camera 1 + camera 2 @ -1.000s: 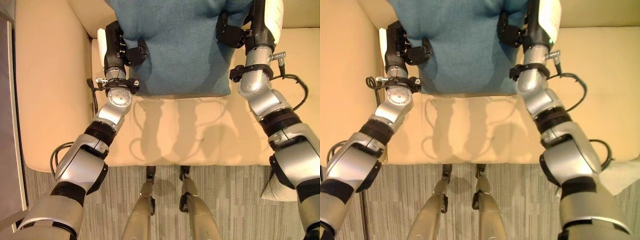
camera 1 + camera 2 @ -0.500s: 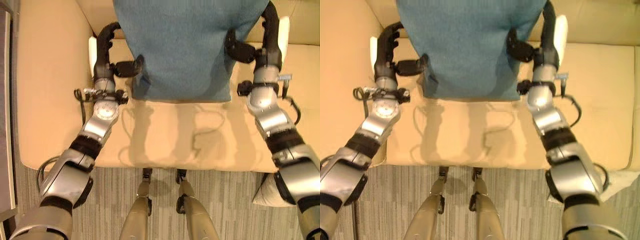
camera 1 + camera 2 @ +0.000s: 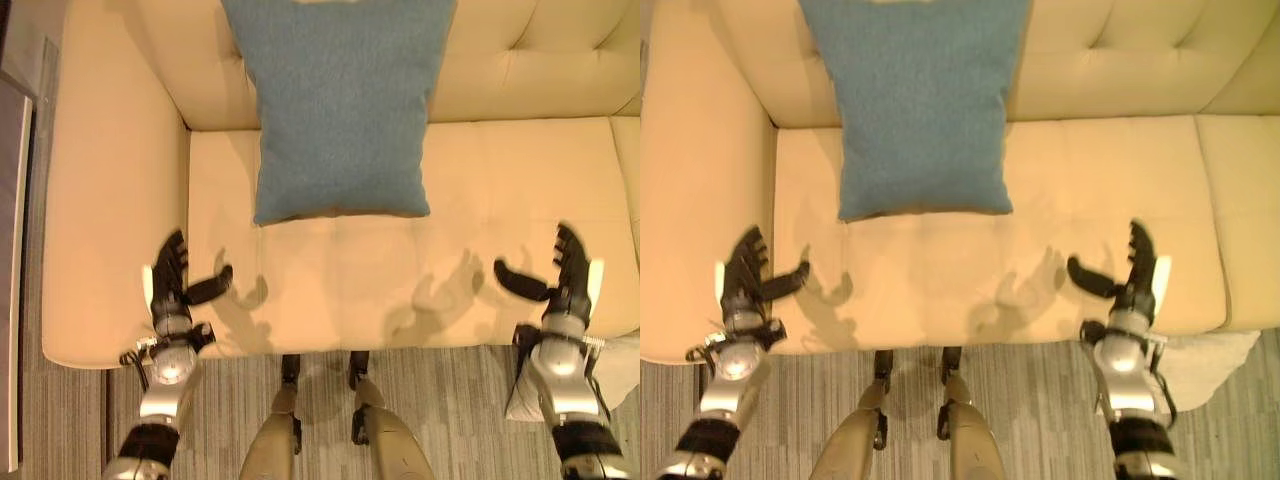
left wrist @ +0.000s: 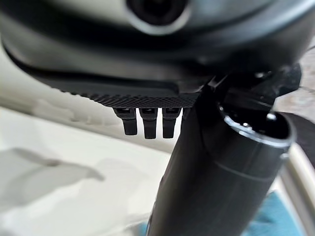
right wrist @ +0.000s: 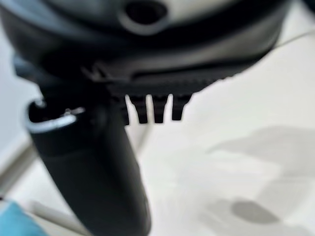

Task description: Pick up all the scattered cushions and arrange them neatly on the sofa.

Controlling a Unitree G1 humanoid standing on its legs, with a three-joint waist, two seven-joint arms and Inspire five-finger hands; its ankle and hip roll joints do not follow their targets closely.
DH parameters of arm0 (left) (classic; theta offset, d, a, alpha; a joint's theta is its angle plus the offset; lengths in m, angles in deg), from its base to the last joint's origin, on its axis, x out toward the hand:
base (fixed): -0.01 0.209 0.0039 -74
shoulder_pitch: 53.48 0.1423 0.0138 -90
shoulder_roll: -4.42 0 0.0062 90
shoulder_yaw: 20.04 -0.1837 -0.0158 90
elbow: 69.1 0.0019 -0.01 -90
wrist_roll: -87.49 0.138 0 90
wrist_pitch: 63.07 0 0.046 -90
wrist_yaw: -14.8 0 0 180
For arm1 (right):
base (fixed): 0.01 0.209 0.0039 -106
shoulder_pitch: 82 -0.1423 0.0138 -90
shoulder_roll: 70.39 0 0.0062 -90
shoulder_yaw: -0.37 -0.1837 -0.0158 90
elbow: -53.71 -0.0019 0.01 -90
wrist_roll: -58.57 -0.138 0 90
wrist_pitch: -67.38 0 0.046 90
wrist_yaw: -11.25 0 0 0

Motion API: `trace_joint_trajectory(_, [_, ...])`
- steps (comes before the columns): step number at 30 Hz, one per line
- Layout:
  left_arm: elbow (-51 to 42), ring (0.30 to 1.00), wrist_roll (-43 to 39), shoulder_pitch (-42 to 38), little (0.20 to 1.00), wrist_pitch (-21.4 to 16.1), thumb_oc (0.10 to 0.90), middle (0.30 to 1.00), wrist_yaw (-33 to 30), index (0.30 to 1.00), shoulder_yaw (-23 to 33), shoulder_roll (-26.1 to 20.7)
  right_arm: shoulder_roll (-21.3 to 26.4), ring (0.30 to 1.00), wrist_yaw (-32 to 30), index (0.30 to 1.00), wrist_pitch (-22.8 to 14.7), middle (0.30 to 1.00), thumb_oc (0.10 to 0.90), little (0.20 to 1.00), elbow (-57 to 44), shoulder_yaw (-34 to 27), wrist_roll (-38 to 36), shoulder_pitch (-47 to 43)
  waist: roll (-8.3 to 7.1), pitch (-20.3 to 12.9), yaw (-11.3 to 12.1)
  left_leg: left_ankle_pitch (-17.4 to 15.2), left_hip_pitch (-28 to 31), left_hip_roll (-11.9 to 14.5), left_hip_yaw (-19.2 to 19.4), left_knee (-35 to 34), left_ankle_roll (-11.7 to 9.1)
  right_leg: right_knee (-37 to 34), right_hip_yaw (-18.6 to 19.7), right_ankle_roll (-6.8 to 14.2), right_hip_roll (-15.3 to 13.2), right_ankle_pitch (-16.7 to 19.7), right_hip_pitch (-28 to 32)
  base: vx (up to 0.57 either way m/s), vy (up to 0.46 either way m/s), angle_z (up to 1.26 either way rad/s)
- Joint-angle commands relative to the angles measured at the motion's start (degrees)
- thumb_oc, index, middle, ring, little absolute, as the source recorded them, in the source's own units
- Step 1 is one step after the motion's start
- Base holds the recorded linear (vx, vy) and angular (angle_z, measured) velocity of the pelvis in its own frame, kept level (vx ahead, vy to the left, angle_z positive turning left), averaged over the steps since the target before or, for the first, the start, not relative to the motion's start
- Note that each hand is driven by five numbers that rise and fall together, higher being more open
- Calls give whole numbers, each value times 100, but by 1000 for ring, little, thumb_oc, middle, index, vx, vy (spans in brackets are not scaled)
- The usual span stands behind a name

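- Left eye view: blue cushion (image 3: 342, 105) sits top centre, propped against the sofa (image 3: 500, 200) backrest w/ its lower edge on the seat. My left hand (image 3: 172, 285) is lower left over the seat's front edge, fingers straight, thumb spread, nothing in it. My right hand (image 3: 565, 280) is lower right, same pose, also empty. A white cushion (image 3: 620, 375) pokes in at the bottom right corner, on the floor by the sofa front.
- Right eye view: same layout; blue cushion upper centre-left, both hands low, well apart from it. White cushion shows bottom right, beside my right arm.
- Left wrist view: my fingers (image 4: 147, 123) straight, mid-frame, over pale seat fabric; a bit of blue at the bottom edge.
- Right wrist view: fingers (image 5: 150, 110) straight too, pale seat past them, no contact w/ anything.
- Progress, my read: one cushion placed & tidy; at least the white one on the floor is left to fetch.
- Vs half a sec ago: I had the blue cushion pressed btwn both hands at the top of the frame; now I've let go & pulled both arms back toward the seat's front.
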Motion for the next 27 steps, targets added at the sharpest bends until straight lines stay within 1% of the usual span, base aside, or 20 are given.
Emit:
trace_joint_trajectory(1, [193, 900, 379, -15, 900, -205, 800, 900, 384, 900, -81, -174, 147, 900, 199, 900, -283, 900, 800, 900, 29, 129, 399, 91, -150, -1064, -18, -371, 239, -50, 99, 10, -232, 108, -150, 522, -215, -738, 675, 30, -17, -5])
trace_joint_trajectory(2, [311, 900, 469, 176, 900, -157, 800, 900, 475, 900, -113, -147, 23, 900, 283, 900, -274, 900, 800, 900, 108, 138, 419, 294, -148, -1075, -32, -397, 359, -36, 118, 10, -220, 93, -131, 522, -204, -755, 785, 71, -30, -4])
trace_joint_trajectory(3, [654, 900, 651, 484, 900, 4, 800, 900, 684, 900, -182, -77, -201, 900, 399, 900, -218, 900, 800, 900, 394, 234, 511, 525, -126, -1071, -47, -452, 642, 9, 167, 10, -180, 93, -93, 517, -166, -817, 1023, 49, -27, -3])
trace_joint_trajectory(4, [654, 900, 650, 483, 900, 4, 800, 900, 684, 900, -182, -78, -201, 900, 399, 900, -218, 900, 800, 900, 394, 234, 511, 525, -127, -1064, -46, -454, 650, 10, 168, 10, -180, 92, -92, 517, -166, -817, 1031, 22, -49, -5])
trace_joint_trajectory(5, [1119, 900, 916, 649, 900, 126, 800, 900, 805, 900, -291, -7, -388, 900, 493, 900, -173, 900, 800, 900, 719, 345, 577, 688, -130, -1057, -79, -470, 825, 51, 206, 59, -157, 83, -51, 493, -134, -868, 1217, -40, -59, -7])
trace_joint_trajectory(7, [1777, 900, 1104, 702, 900, 227, 800, 900, 880, 900, -392, 130, -554, 900, 604, 900, -157, 900, 800, 900, 1165, 485, 514, 738, -147, -1075, -97, -546, 997, 78, 264, 149, -123, 43, -20, 474, -106, -902, 1417, -19, -51, -4])
trace_joint_trajectory(8, [1790, 900, 1107, 695, 900, 218, 800, 900, 878, 900, -394, 133, -552, 900, 605, 900, -161, 900, 800, 900, 1170, 485, 512, 735, -147, -1065, -94, -552, 1008, 79, 267, 152, -123, 42, -17, 474, -105, -903, 1428, 2, -28, -3])
trace_joint_trajectory(10, [2413, 900, 1335, 740, 900, 342, 800, 900, 941, 900, -431, 270, -667, 900, 689, 900, -133, 900, 800, 900, 1578, 631, 509, 816, -177, -1100, -96, -664, 1087, 93, 294, 347, -81, 23, 14, 451, -87, -945, 1587, -40, -23, -1])
trace_joint_trajectory(11, [2976, 900, 1514, 731, 900, 409, 800, 900, 926, 900, -472, 386, -746, 900, 733, 900, -86, 900, 800, 900, 1993, 799, 530, 807, -221, -1090, -90, -795, 1062, 70, 271, 656, -58, 23, 42, 435, -99, -952, 1676, -109, -28, -2])
trace_joint_trajectory(12, [3189, 900, 1578, 729, 900, 447, 800, 900, 931, 900, -458, 431, -780, 900, 764, 900, -51, 900, 800, 900, 2156, 851, 534, 805, -254, -1067, -92, -919, 1026, 32, 268, 903, -57, 23, 74, 427, -120, -930, 1704, -180, -7, -3])
trace_joint_trajectory(13, [3434, 900, 1621, 687, 900, 442, 800, 900, 933, 900, -444, 465, -791, 900, 790, 900, -40, 900, 800, 900, 2368, 880, 484, 760, -296, -1020, -85, -1161, 988, -53, 240, 1269, -63, 26, 112, 428, -160, -892, 1707, -261, 71, -19])
trace_joint_trajectory(14, [3752, 900, 1680, 606, 900, 445, 800, 900, 963, 900, -437, 540, -795, 900, 809, 900, 3, 900, 800, 900, 2657, 946, 457, 678, -336, -961, -87, -1481, 1054, -186, 119, 1698, -40, 59, 149, 423, -235, -836, 1663, -316, 133, -26])
trace_joint_trajectory(15, [3852, 900, 1672, 549, 900, 444, 800, 900, 961, 900, -431, 574, -804, 900, 846, 900, 48, 900, 800, 900, 2800, 950, 399, 625, -340, -963, -120, -1526, 1148, -252, 35, 1860, -40, 80, 182, 434, -263, -773, 1590, -295, 185, -33])
trace_joint_trajectory(18, [3898, 900, 1664, 515, 900, 447, 800, 900, 968, 900, -446, 633, -817, 900, 871, 900, 118, 900, 800, 900, 3026, 953, 350, 551, -294, -974, -161, -1574, 1311, -303, -137, 2114, -28, 149, 227, 453, -265, -688, 1502, -118, 121, -30])
trace_joint_trajectory(19, [3888, 900, 1616, 503, 900, 433, 800, 900, 940, 900, -448, 652, -818, 900, 879, 900, 142, 900, 800, 900, 3043, 927, 293, 535, -264, -984, -186, -1609, 1438, -321, -199, 2095, -25, 201, 283, 462, -254, -639, 1440, -188, 262, -36])
trace_joint_trajectory(20, [3878, 900, 1595, 460, 900, 446, 800, 900, 949, 900, -523, 686, -792, 900, 852, 900, 194, 900, 800, 900, 3243, 918, 355, 502, -210, -1019, -243, -1797, 1728, -399, -274, 1665, 72, 323, 391, 524, -265, -537, 1235, -191, 281, -26])
trace_joint_trajectory(22, [3860, 900, 1613, 396, 900, 427, 800, 900, 918, 900, -601, 683, -790, 900, 837, 900, 266, 900, 800, 900, 3448, 934, 441, 432, -228, -1015, -282, -1927, 1873, -523, -288, 1356, 192, 398, 443, 628, -348, -357, 1008, -225, 264, -36])
trace_joint_trajectory(24, [3806, 900, 1612, 282, 900, 402, 800, 900, 919, 900, -675, 668, -779, 900, 797, 900, 348, 900, 800, 900, 3583, 1037, 597, 324, -273, -948, -273, -1876, 1869, -658, -311, 1136, 279, 382, 471, 817, -450, -145, 757, -222, 187, -45])
trace_joint_trajectory(25, [3806, 900, 1612, 281, 900, 402, 800, 900, 919, 900, -675, 667, -780, 900, 797, 900, 348, 900, 800, 900, 3584, 1037, 597, 321, -276, -950, -272, -1872, 1867, -660, -310, 1131, 280, 382, 473, 818, -452, -143, 753, -173, 118, -27])
trace_joint_trajectory(27, [3751, 900, 1625, 220, 900, 373, 800, 900, 919, 900, -708, 593, -825, 900, 807, 900, 410, 900, 800, 900, 3617, 1110, 686, 317, -329, -859, -247, -1774, 1828, -716, -252, 1015, 320, 324, 449, 952, -534, -26, 583, -301, 138, -34])
